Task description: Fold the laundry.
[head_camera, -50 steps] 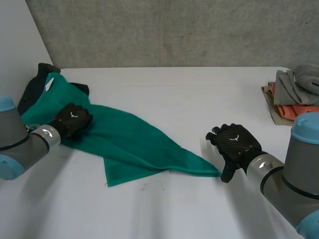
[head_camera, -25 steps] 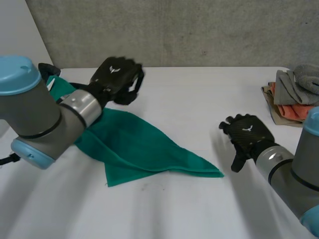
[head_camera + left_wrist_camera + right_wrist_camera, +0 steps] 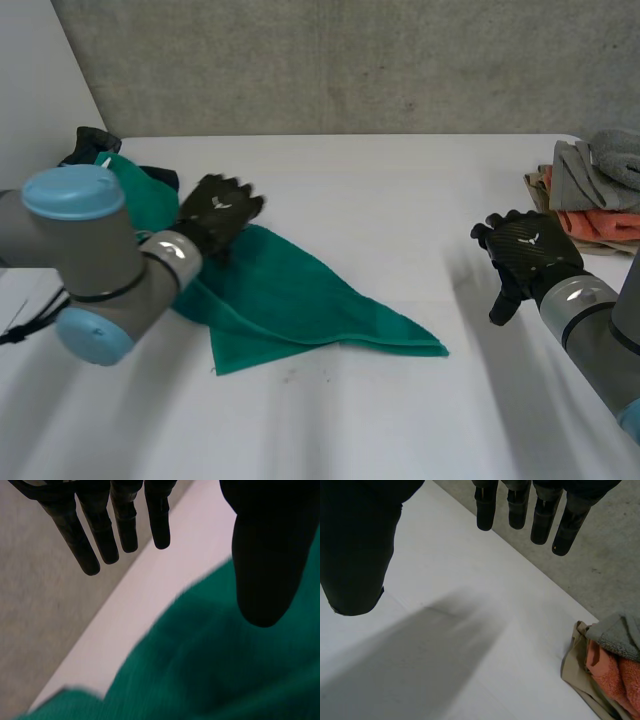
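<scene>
A green cloth [image 3: 280, 295] lies spread over the left half of the white table [image 3: 400, 190], one pointed corner reaching toward the middle. My left hand [image 3: 215, 218] hovers over the cloth's upper edge, fingers straight and apart from the thumb; in the left wrist view its fingers [image 3: 100, 527] hold nothing and the green cloth [image 3: 215, 665] lies below the palm. My right hand [image 3: 527, 257] is off the cloth at the right, open. In the right wrist view its fingers [image 3: 520, 505] are straight above bare table [image 3: 470, 645].
A dark garment [image 3: 75, 150] lies under the green cloth's far left end at the table's corner. A pile of grey, orange and tan laundry [image 3: 590, 190] sits at the right edge, the pile [image 3: 610, 660] beyond my right hand's fingertips. A grey wall runs behind the table.
My left hand rose from the cloth's left part, swung up toward the far edge, then came down over the cloth's upper edge with fingers opened. My right hand drifted right and farther back.
</scene>
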